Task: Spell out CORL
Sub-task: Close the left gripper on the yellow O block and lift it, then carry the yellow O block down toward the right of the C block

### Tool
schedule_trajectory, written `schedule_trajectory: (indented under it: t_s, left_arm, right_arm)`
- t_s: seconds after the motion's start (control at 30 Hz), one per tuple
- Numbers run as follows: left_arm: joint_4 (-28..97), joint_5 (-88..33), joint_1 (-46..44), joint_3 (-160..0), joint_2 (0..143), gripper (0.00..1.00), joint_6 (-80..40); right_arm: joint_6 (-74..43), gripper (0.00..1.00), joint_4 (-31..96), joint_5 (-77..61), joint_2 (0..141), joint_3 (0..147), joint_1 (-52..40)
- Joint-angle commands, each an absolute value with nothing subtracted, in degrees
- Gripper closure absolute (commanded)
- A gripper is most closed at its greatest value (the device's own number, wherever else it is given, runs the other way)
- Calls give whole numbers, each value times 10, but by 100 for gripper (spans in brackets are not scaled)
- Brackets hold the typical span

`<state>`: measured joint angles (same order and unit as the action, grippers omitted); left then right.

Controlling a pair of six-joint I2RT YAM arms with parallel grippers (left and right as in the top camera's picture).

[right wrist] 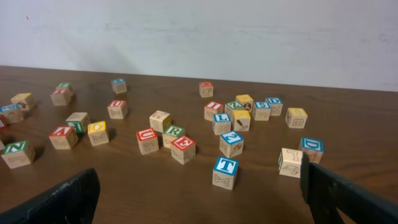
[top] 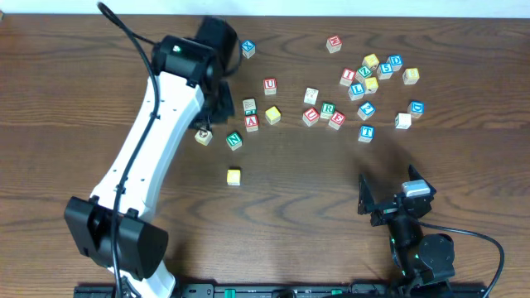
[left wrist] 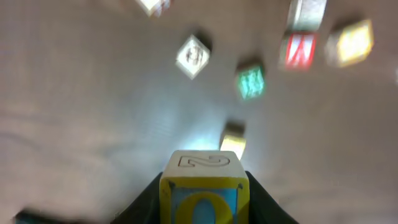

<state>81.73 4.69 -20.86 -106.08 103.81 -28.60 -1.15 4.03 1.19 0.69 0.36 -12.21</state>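
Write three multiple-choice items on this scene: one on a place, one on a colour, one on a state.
1. The lone small yellow wooden cube lies: A) apart, robot-side of the green N wooden cube; B) stacked on another cube; C) inside the right-hand cluster.
2. The wooden T cube has a top face that is: A) red; B) blue; C) yellow.
3. The left gripper is: A) open, empty; B) shut on nothing; C) shut on a yellow-and-blue wooden cube.
Answers: A, the overhead view shows it alone; B, the right wrist view shows blue; C, the cube sits between its fingers.
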Motion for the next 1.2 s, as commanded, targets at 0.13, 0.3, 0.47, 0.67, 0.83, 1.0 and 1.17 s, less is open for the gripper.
schedule_trajectory:
  t_s: [0.13,0.3,0.47,0.67,0.83,1.0,1.17]
  left_arm:
    - [848,96,-313,-1021,956,92,-266]
    - [795,127,-398,-938,863,92,-267]
    - [683,127,-460,-782,771,92,-315]
    - [535,127,-464,-643,763,92,-373]
    - [456,129,-463,-602,809,92,-406]
    - [415,147,-463,-602,888,93,-434]
    - [396,147,-463,-602,944,93,-454]
  right_arm:
    - [-6,1,43,9,4,3,-118]
    - [-6,1,43,9,4,3,-118]
    - [-6,1,43,9,4,3,-118]
    - [-6,1,43,9,4,3,-118]
    - [-6,1,43,9,4,3,-118]
    - [-6,1,43,9,4,3,-118]
    - [-6,1,43,9,4,3,-118]
